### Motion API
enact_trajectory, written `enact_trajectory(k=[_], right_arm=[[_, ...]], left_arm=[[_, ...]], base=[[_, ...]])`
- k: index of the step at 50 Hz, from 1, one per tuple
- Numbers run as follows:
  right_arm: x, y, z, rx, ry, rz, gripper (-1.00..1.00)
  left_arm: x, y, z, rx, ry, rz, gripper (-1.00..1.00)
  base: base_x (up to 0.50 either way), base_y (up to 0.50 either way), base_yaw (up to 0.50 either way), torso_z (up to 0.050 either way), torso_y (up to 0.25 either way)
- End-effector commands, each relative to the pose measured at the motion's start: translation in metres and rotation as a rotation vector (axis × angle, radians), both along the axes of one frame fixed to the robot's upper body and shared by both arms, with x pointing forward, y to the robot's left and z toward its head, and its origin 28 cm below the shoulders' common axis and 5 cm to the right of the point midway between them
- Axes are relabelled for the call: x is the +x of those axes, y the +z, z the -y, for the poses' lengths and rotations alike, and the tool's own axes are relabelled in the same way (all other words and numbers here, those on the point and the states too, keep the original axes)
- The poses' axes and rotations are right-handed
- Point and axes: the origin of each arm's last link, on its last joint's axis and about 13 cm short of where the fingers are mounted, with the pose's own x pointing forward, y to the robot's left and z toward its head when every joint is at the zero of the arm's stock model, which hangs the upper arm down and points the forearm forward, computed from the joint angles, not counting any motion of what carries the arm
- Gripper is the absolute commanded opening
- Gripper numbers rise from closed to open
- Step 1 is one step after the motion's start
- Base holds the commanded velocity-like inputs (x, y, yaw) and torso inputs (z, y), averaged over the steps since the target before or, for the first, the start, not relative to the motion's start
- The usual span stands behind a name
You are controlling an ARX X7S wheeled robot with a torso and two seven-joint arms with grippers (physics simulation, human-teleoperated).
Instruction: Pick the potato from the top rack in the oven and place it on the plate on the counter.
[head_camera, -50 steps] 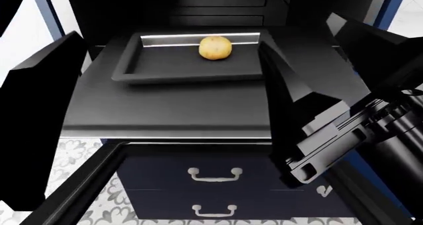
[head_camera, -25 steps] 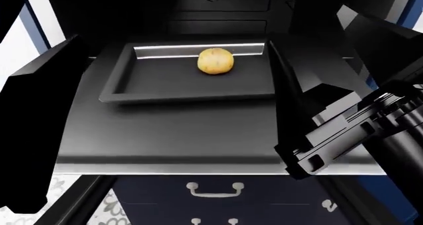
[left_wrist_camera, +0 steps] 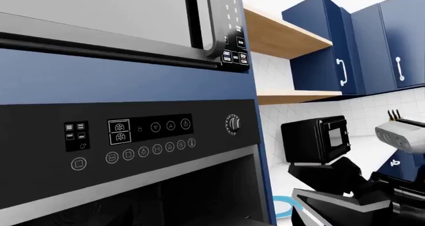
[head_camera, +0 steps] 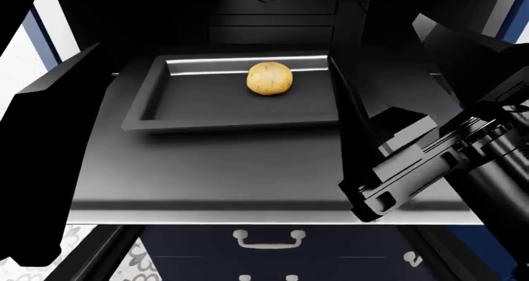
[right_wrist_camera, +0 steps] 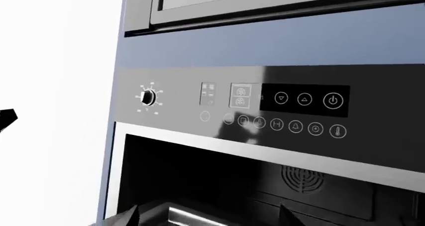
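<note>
The yellow-tan potato (head_camera: 269, 78) lies at the back of the top rack (head_camera: 215, 111), a dark tray resting over the oven's open grey door (head_camera: 207, 176). The oven (left_wrist_camera: 133, 136) shows its control panel in both wrist views. My right gripper (right_wrist_camera: 206, 220) is open, its two fingertips (right_wrist_camera: 127, 216) wide apart in front of the tray's shiny edge, to the right of the potato and not touching it. My right arm (head_camera: 430, 163) reaches over the door's right side. My left arm (head_camera: 49, 157) stands left of the door; its fingers are hidden. The plate (left_wrist_camera: 284, 207) sits on the counter right of the oven.
Navy drawers with white handles (head_camera: 269, 236) lie below the door. A black boxy appliance (left_wrist_camera: 315, 139) stands on the counter behind the plate, with blue wall cabinets (left_wrist_camera: 359, 47) and wooden shelves (left_wrist_camera: 285, 37) above. Patterned floor (head_camera: 124, 268) shows at lower left.
The head view has moved in closer, so the tray and door look larger and the drawers sit lower. My right arm shifted slightly over the door. The potato has not moved on the tray.
</note>
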Motion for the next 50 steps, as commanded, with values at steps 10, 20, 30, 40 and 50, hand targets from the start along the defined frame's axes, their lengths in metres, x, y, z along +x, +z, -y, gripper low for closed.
enact_trajectory(k=[10, 20, 30, 40, 50], right_arm=[[0.039, 0.032, -0.001, -0.207, 0.088, -0.147, 1.0], [0.061, 0.053, 0.001, -0.308, 0.149, -0.252, 1.0], [0.093, 0.063, 0.004, -0.355, 0.195, -0.363, 1.0], [0.11, 0.071, 0.006, -0.366, 0.269, -0.445, 1.0], [0.127, 0.071, 0.007, -0.333, 0.286, -0.463, 1.0]], left_arm=[[-0.001, 0.0, 0.0, -0.004, -0.006, 0.001, 1.0], [-0.001, 0.001, 0.0, -0.001, -0.007, 0.003, 1.0], [-0.002, 0.002, 0.0, 0.006, -0.005, 0.004, 1.0], [-0.001, 0.0, -0.001, 0.008, -0.005, 0.003, 1.0], [-0.002, 0.0, -0.001, 0.009, -0.005, 0.003, 1.0]], base=[[0.0, 0.0, 0.0, 0.0, 0.0], [0.0, 0.0, 0.0, 0.0, 0.0], [0.0, 0.0, 0.0, 0.0, 0.0], [0.0, 0.0, 0.0, 0.0, 0.0], [0.0, 0.0, 0.0, 0.0, 0.0]])
